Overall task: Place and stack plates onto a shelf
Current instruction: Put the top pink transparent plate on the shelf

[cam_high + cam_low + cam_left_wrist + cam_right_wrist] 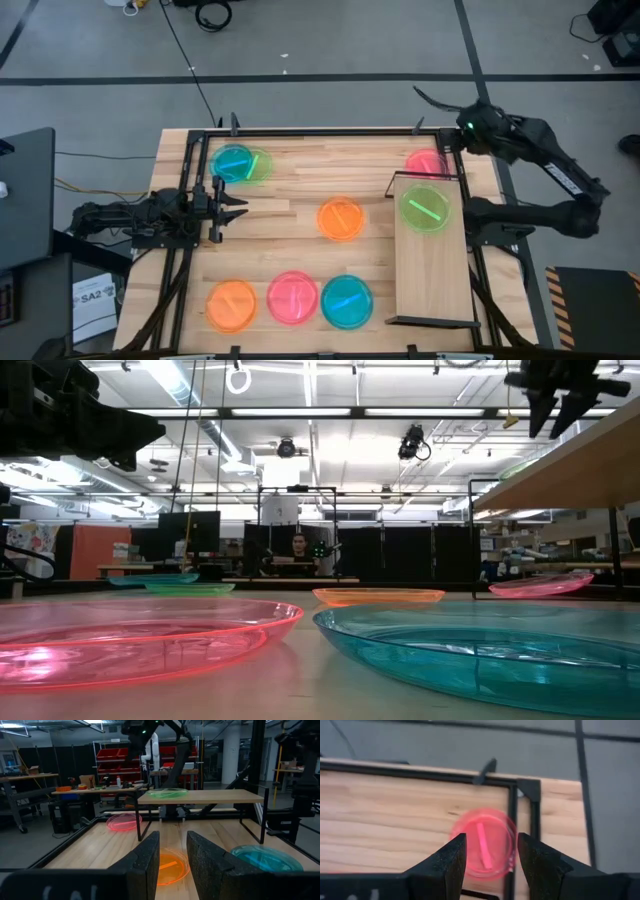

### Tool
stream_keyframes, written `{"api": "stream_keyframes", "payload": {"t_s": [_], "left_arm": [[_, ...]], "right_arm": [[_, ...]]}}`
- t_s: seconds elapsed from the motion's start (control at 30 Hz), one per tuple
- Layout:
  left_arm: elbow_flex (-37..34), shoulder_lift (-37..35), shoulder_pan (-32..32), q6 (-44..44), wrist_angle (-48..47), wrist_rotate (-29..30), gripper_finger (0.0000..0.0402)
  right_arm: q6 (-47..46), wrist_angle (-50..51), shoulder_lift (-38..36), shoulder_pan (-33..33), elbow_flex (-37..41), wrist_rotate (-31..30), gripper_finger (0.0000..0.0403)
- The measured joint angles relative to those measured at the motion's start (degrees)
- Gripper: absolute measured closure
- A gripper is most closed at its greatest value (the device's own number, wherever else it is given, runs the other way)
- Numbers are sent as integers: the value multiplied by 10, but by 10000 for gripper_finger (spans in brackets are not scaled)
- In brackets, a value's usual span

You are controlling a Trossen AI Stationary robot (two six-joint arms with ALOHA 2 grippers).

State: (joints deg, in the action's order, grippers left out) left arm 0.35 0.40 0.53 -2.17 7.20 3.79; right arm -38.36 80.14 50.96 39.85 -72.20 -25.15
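The shelf [432, 262], a light-wood board on a thin black frame, stands at the table's right with one green plate [427, 209] on its far end. A pink plate [485, 845] lies on the table at the far right corner, partly under the shelf's far edge. My right gripper [490, 855] hangs open high above that plate, tilted down at it, touching nothing. My left gripper [232, 203] is open and level at the table's left edge, with nothing between its fingers. An orange plate [341, 219] lies mid-table.
A teal-blue plate overlapping a green one [240, 164] lies at the far left. Orange [231, 305], pink [292, 297] and teal-blue [346, 301] plates sit in a row along the near edge. A black frame [300, 130] borders the table. The shelf's near half is bare.
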Motion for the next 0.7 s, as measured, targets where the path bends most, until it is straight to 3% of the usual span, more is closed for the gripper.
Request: {"api": "stream_keyframes", "payload": {"t_s": [0.23,0.37,0.7], "left_arm": [[0,0,0,0,0,0,297],[0,0,0,0,0,0,297],[0,0,0,0,0,0,297]], "right_arm": [[116,-6,52,169,0,137,220],[163,-8,86,236,0,174,220],[205,-7,163,295,0,220,220]]}}
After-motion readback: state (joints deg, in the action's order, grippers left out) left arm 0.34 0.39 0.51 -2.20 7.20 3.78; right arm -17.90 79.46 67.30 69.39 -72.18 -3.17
